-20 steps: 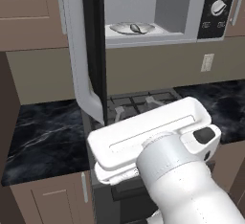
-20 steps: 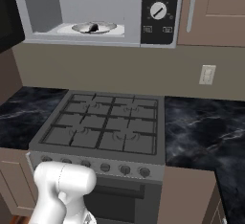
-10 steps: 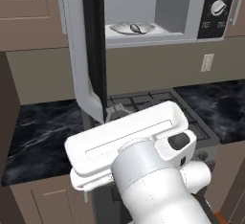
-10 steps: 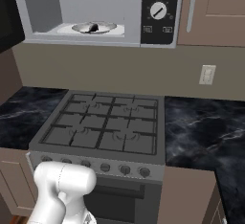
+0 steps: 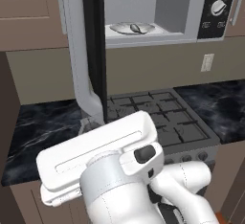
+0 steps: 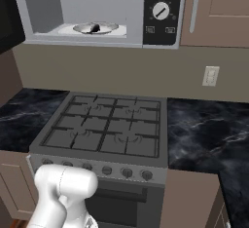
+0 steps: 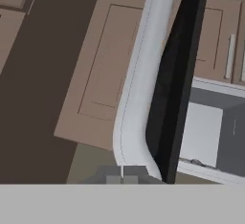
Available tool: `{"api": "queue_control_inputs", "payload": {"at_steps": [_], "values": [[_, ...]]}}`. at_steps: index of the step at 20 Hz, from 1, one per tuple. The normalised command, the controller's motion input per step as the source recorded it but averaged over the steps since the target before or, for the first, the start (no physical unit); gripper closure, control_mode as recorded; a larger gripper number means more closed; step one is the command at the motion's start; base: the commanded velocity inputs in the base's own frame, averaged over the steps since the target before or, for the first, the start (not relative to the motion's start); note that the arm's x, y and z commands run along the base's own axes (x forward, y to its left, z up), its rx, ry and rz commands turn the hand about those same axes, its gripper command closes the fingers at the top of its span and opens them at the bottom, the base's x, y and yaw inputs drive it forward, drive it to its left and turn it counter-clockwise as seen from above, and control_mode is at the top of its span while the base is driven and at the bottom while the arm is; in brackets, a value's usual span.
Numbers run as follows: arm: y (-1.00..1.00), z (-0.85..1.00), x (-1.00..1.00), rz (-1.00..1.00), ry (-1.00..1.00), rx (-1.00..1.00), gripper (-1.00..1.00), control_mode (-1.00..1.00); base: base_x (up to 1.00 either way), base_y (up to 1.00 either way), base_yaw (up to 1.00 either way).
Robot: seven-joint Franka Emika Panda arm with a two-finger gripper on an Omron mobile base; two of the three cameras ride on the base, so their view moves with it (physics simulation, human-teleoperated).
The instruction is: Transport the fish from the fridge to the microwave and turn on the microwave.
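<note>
Lower and further left in the left base view than a second ago, the white arm (image 5: 119, 175) backs off as the hand (image 7: 122, 179) closes empty below the open microwave door (image 5: 93, 50). Upper centre, the fish (image 5: 135, 28) already lies inside the microwave (image 6: 97, 12); shutting the door and turning the knob (image 6: 161, 11) remain.

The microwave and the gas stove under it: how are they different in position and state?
The microwave hangs on the wall, while the gas stove stands between the counters. The microwave door is swung open, showing a plate with the fish inside; the stove's grates carry nothing. The microwave has one round knob; the stove has a row of knobs along its front. Both are grey.
</note>
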Motion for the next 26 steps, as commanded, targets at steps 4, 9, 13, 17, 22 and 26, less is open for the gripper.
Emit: {"api": "queue_control_inputs", "payload": {"at_steps": [4, 9, 13, 17, 22, 26], "values": [[0.32, -0.02, 0.02, 0.00, 0.00, 0.00, 1.00, -1.00, 0.00, 0.00, 0.00], [0.26, 0.00, 0.16, -0.03, 0.00, 0.00, 1.00, -1.00, 0.00, 0.00, 0.00], [0.29, -0.03, 0.21, -0.06, 0.00, 0.00, 1.00, -1.00, 0.00, 0.00, 0.00], [0.30, -0.05, 0.24, -0.08, 0.00, 0.00, 1.00, -1.00, 0.00, 0.00, 0.00], [0.25, -0.09, 0.26, -0.09, 0.00, -0.01, 1.00, -1.00, 0.00, 0.00, 0.00], [0.03, -0.02, 0.26, -0.10, -0.02, 0.00, 1.00, -1.00, 0.00, 0.00, 0.00]]}}
